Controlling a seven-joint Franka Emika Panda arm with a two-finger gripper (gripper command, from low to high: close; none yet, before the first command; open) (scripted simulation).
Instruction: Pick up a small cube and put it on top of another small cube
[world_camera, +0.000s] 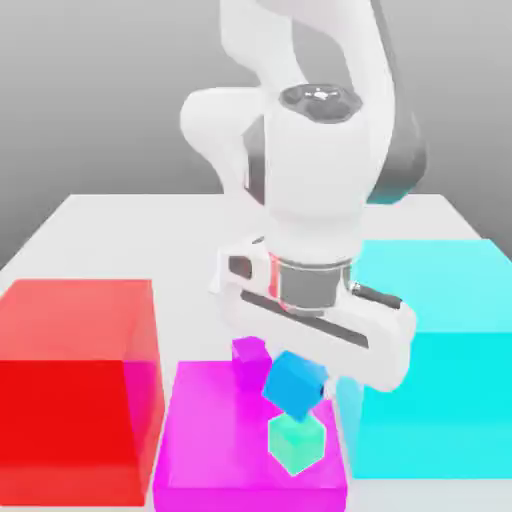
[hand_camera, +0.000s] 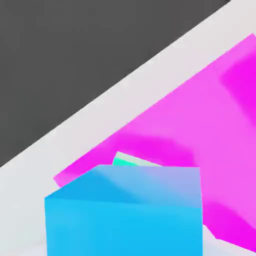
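1. The blue cube (world_camera: 296, 384) is hanging tilted, just above the mint-green cube (world_camera: 297, 444).
2. The end effector (world_camera: 300, 368) is gripping it, fingers closed.
3. Both are sitting over the magenta box (world_camera: 210, 450) on the table (world_camera: 100, 215).

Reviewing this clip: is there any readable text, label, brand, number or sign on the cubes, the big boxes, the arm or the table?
None. The blue cube, mint-green cube, magenta box, red box, cyan box and the white arm all show plain, unmarked surfaces.
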